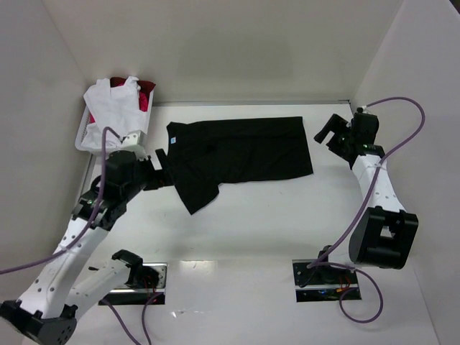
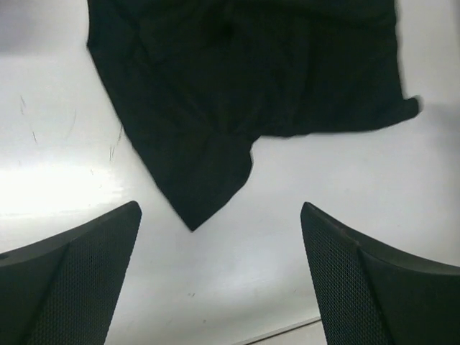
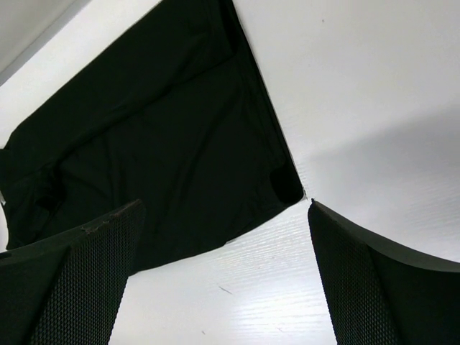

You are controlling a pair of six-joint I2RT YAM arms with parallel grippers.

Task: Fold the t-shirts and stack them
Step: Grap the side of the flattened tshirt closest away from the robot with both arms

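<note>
A large black t-shirt [image 1: 237, 154] lies spread on the white table, neck with a small light-blue label to the left, one sleeve pointing toward the near side. It also shows in the left wrist view [image 2: 244, 79] and the right wrist view [image 3: 158, 144]. My left gripper [image 1: 164, 165] is open and empty at the shirt's left edge, above the sleeve tip. My right gripper [image 1: 329, 134] is open and empty just right of the shirt's hem corner. A white t-shirt [image 1: 115, 108] and a red one [image 1: 146, 93] lie heaped in the basket.
A white basket [image 1: 83, 136] stands at the back left corner against the wall. White walls close in the table on the left, back and right. Two mounting plates [image 1: 136, 282] sit at the near edge.
</note>
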